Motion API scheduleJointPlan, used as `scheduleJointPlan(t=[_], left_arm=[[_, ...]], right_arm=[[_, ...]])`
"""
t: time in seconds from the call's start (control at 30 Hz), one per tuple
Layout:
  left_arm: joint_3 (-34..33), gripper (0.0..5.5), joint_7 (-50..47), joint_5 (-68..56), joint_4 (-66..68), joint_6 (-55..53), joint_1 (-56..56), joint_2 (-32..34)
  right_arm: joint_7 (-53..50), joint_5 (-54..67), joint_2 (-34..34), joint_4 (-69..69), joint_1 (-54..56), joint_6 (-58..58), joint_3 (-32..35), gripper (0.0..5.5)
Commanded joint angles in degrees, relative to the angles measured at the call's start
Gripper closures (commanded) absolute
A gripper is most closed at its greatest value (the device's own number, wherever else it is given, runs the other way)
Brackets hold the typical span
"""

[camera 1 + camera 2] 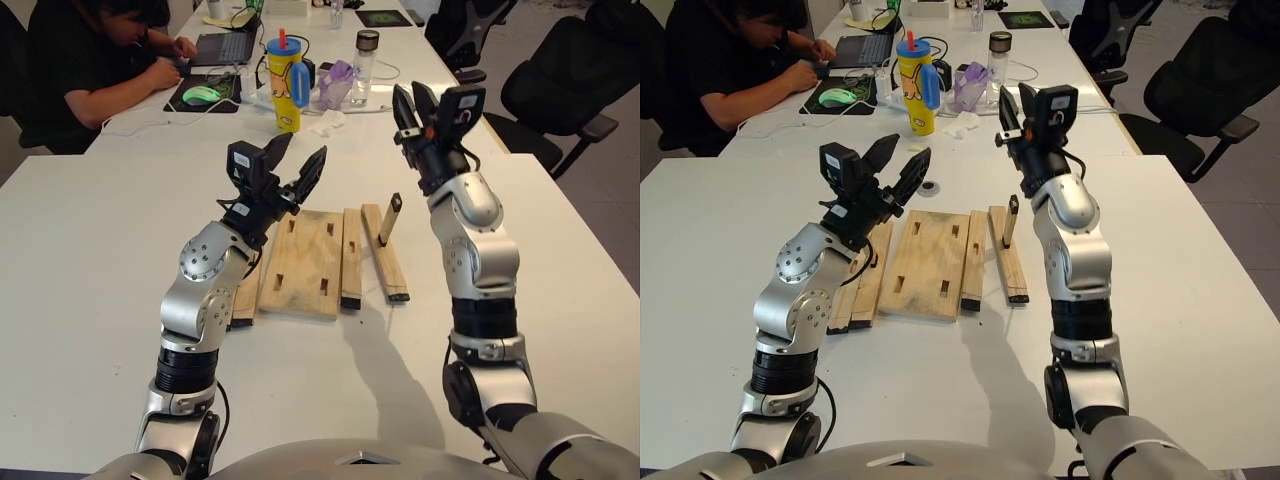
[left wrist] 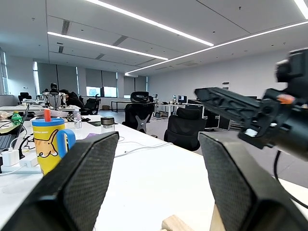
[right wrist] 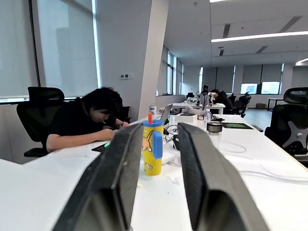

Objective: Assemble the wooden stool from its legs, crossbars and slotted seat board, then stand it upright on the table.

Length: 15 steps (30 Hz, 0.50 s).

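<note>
- While both arms are raised over the white table (image 1: pixel 90 250), the slotted seat board (image 1: pixel 305 262) lies flat at its middle, between the two arms, with its small rectangular slots facing up.
- Just to the right of the board lies a narrow bar (image 1: pixel 350 258) with a dark end towards the robot, parallel to the board's edge.
- Beside that bar lies a light plank (image 1: pixel 388 265), also dark at its near end, angled slightly away.
- On the far part of this plank a short post (image 1: pixel 390 220) with a dark top stands nearly upright. Whether it is plugged in or only resting there cannot be told.
- At the board's left edge lie two more planks (image 1: pixel 865 275), side by side and partly hidden under the left arm.
- The left gripper (image 1: pixel 303 150) hangs in the air above the board's far left corner, its fingers (image 2: pixel 77 187) spread wide with nothing between them.
- The right gripper (image 1: pixel 409 92) is held higher, beyond the upright post and well apart from the wood. Its fingers (image 3: pixel 118 178) stand parted by a narrow gap and hold nothing.
- Farther back on the next table stand a yellow cup (image 1: pixel 284 85) with a blue handle and a red straw, and a clear bottle (image 1: pixel 365 62) with a dark lid.
- Black office chairs (image 1: pixel 560 80) stand off to the right.
</note>
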State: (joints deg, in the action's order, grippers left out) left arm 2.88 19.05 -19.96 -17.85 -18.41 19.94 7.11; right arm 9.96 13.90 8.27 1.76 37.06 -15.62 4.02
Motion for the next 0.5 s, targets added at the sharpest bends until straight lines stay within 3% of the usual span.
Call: scheduleJointPlan(t=[0.03,0.27,0.4,0.5], left_arm=[[0.06,2.42,-0.23,0.51,0.36,0.12,0.35,-0.02],[-0.91,2.42,-2.00,-0.49,-2.61,-1.62,0.93,-0.51],[-2.22,2.42,-5.27,1.93,-8.36,-1.58,2.54,0.80],[-7.03,2.42,-10.80,7.26,-14.70,-0.32,4.07,3.14]], right_arm=[[-1.70,-3.44,0.07,7.27,1.00,1.89,-0.34,4.14],[-2.71,-8.89,-1.19,26.37,-10.32,-5.03,-4.35,4.14],[-1.92,-7.29,-0.63,20.28,-7.98,1.92,-2.57,4.14],[-1.95,-5.74,-0.90,11.68,-7.02,10.11,-0.40,4.14]])
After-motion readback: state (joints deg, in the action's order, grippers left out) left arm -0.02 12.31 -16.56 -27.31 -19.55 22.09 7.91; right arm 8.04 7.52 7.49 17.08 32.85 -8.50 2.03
